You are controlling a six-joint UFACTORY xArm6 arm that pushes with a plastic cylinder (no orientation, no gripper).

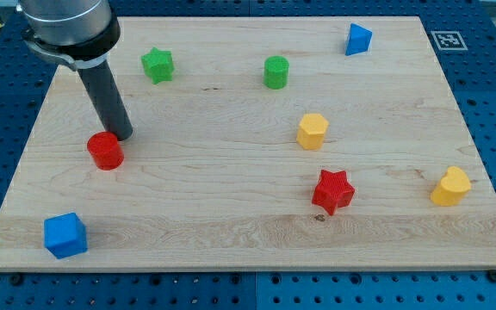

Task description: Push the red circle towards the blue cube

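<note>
The red circle (105,150) lies on the wooden board at the view's left. The blue cube (65,235) sits below it, near the board's bottom-left corner. My tip (122,136) stands just above and to the right of the red circle, touching or almost touching its upper right edge. The dark rod rises from there up and to the left to the arm's grey body at the view's top left.
A green star (157,65) and a green cylinder (275,72) lie near the top. A blue triangular block (358,39) is at the top right. A yellow hexagon (312,131), a red star (332,191) and a yellow heart (450,186) lie to the right.
</note>
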